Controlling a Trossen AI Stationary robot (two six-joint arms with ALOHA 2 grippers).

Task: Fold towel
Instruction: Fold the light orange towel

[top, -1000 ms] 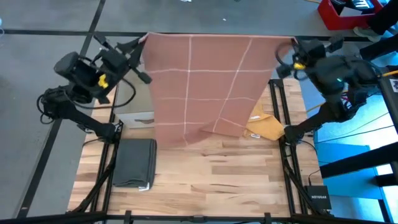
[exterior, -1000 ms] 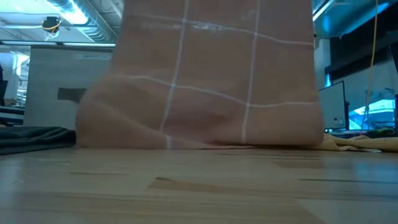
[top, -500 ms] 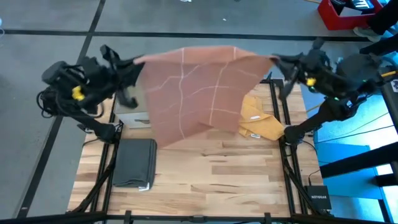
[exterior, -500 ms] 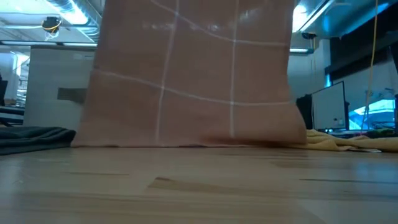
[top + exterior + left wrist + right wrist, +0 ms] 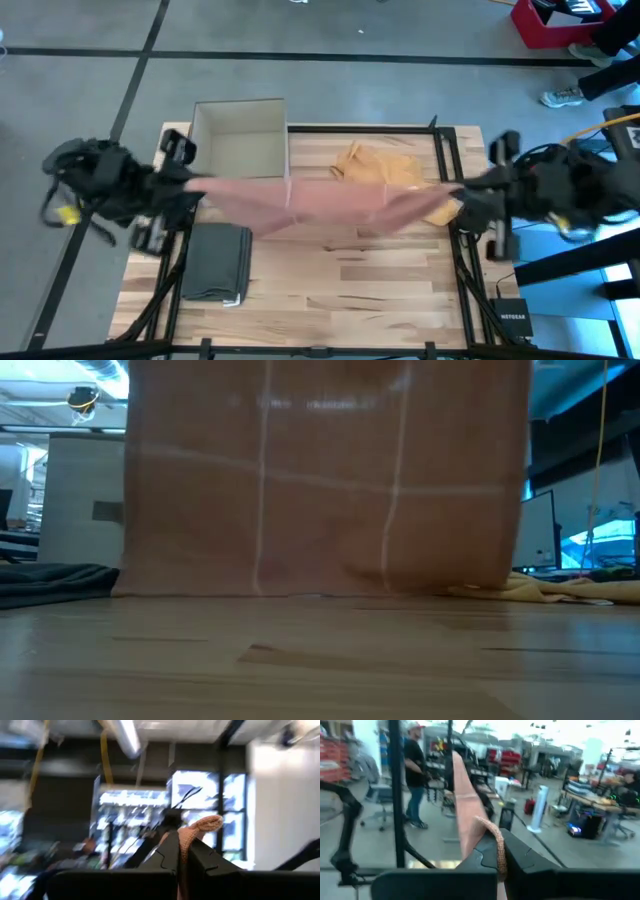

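Note:
A salmon-pink towel with thin white grid lines (image 5: 320, 203) is stretched between both grippers over the middle of the table. From above it shows as a narrow band. In the low view the towel (image 5: 320, 490) hangs as a flat sheet, and its lower edge (image 5: 300, 594) reaches the table top. My left gripper (image 5: 186, 186) is shut on the towel's left upper corner, above the table's left edge. My right gripper (image 5: 462, 197) is shut on the right upper corner, above the right edge. My left gripper pinches the towel's upper left corner (image 5: 183, 845) between its two fingers, and a small tuft of cloth (image 5: 207, 822) sticks out past the fingertips. The towel hangs below the hold. My right gripper pinches the upper right corner (image 5: 500, 854) between its fingers, with the top edge (image 5: 465, 805) running away toward the other arm, nearly taut.
An open cardboard box (image 5: 240, 140) stands at the far left. A crumpled yellow cloth (image 5: 380, 165) lies at the far right, just behind the towel. A folded dark grey towel (image 5: 217, 262) lies near the left edge. Bare wood (image 5: 360, 290) is on the near side.
Both grippers have swung from the table's far edge toward its near edge, carrying the towel's top edge to the middle. The towel, first spread slanting and bunched at the bottom, now hangs straight and flat, and the box and yellow cloth are uncovered.

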